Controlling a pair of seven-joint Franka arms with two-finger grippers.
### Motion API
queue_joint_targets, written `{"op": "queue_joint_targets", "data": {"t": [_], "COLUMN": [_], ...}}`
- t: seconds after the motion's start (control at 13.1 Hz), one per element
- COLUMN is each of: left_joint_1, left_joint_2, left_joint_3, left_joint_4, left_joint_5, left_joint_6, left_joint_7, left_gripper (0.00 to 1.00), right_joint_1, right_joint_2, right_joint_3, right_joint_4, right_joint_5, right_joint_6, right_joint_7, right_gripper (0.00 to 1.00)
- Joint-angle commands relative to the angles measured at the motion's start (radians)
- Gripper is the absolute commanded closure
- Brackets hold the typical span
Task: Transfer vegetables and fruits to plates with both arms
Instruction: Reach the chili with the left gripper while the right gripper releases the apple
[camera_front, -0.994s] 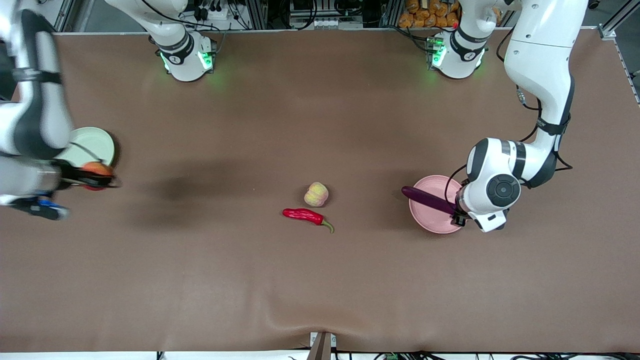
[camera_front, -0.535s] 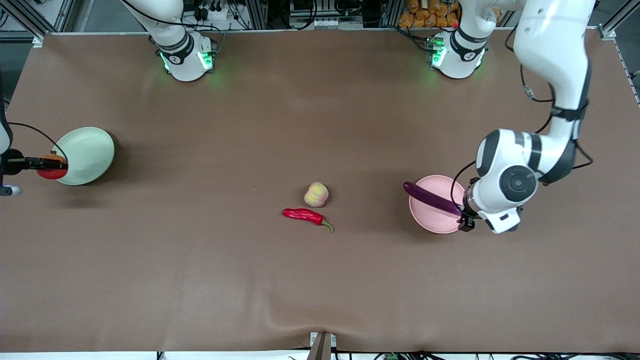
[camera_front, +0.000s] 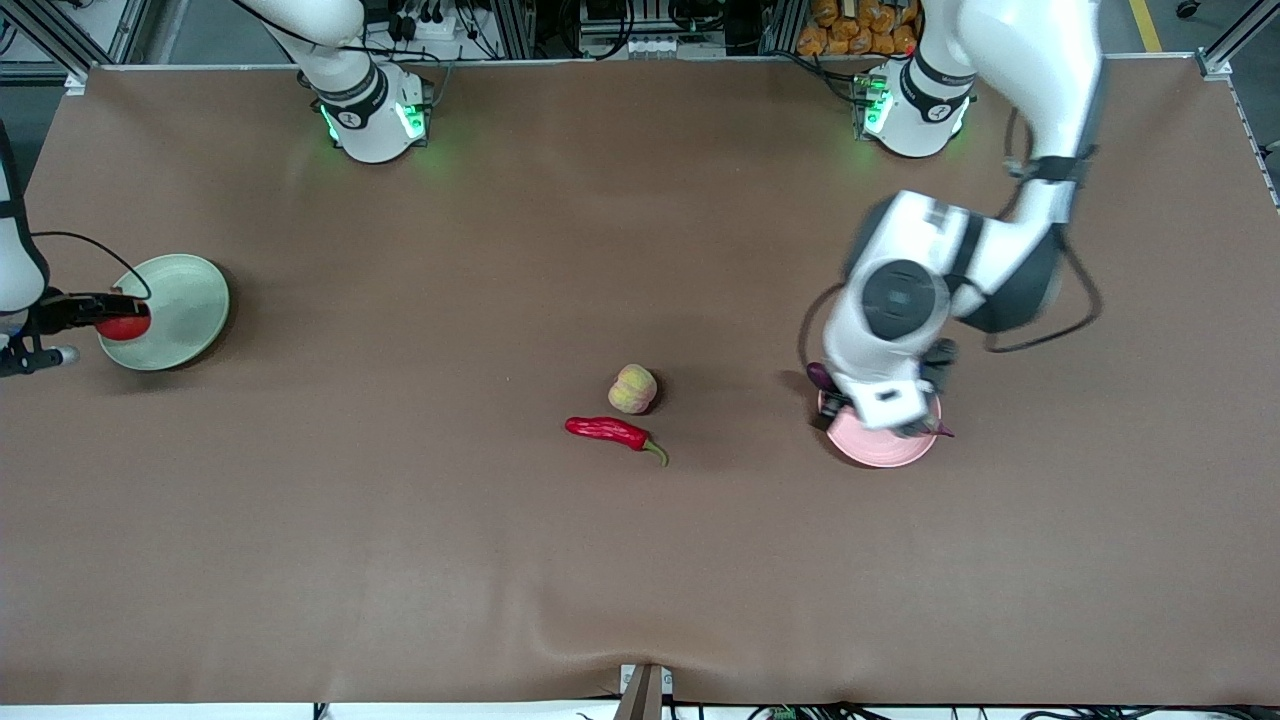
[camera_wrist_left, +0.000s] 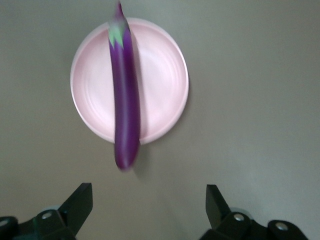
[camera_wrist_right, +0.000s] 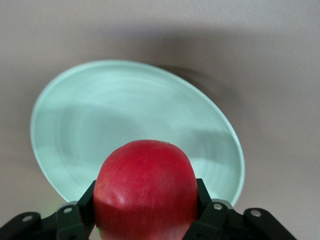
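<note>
A purple eggplant (camera_wrist_left: 125, 100) lies across the pink plate (camera_wrist_left: 162, 85), both ends overhanging the rim. My left gripper (camera_wrist_left: 148, 205) hangs open above the table beside that plate, holding nothing. In the front view the left arm's wrist covers most of the pink plate (camera_front: 880, 450), and only the eggplant's two ends show. My right gripper (camera_wrist_right: 145, 212) is shut on a red apple (camera_wrist_right: 145, 190) over the rim of the green plate (camera_wrist_right: 125, 110). A yellowish peach (camera_front: 632, 389) and a red chili (camera_front: 608, 431) lie mid-table.
The green plate (camera_front: 185, 300) sits at the right arm's end of the table, close to the table edge. Brown table cloth covers the whole surface. The arms' bases stand along the top edge of the front view.
The left arm has lifted off the eggplant's end and swung over the pink plate, leaving the eggplant lying there. The right gripper has carried the apple to the green plate's rim.
</note>
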Motion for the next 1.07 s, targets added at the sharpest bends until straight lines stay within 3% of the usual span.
{"op": "queue_joint_targets", "data": {"t": [0.0, 0.15, 0.38, 0.54, 0.69, 0.99], "left_joint_1": [-0.06, -0.106, -0.178, -0.213, -0.218, -0.22], "left_joint_2": [0.123, 0.179, 0.266, 0.337, 0.378, 0.433], "left_joint_3": [0.006, 0.006, 0.02, 0.051, 0.052, 0.066], "left_joint_4": [0.163, 0.19, 0.199, 0.245, 0.262, 0.265], "left_joint_5": [0.019, 0.019, 0.026, 0.024, 0.024, 0.024], "left_joint_6": [-0.007, 0.099, 0.369, 0.462, 0.537, 0.662], "left_joint_7": [-0.062, -0.084, -0.237, -0.364, -0.429, -0.474], "left_gripper": [0.0, 0.0, 0.0, 0.0, 0.0, 0.0], "right_joint_1": [-0.03, -0.028, -0.022, -0.017, -0.011, -0.008], "right_joint_2": [0.009, 0.021, 0.024, 0.024, 0.026, 0.026], "right_joint_3": [0.027, 0.027, 0.027, 0.028, 0.028, 0.028], "right_joint_4": [-0.024, -0.017, -0.006, -0.003, 0.008, 0.008], "right_joint_5": [-0.041, -0.041, -0.041, -0.041, -0.039, -0.039], "right_joint_6": [0.069, 0.069, 0.063, 0.06, 0.06, 0.06], "right_joint_7": [-0.054, -0.054, -0.051, -0.044, -0.041, -0.054], "right_gripper": [0.91, 0.73, 0.63, 0.54, 0.37, 0.3]}}
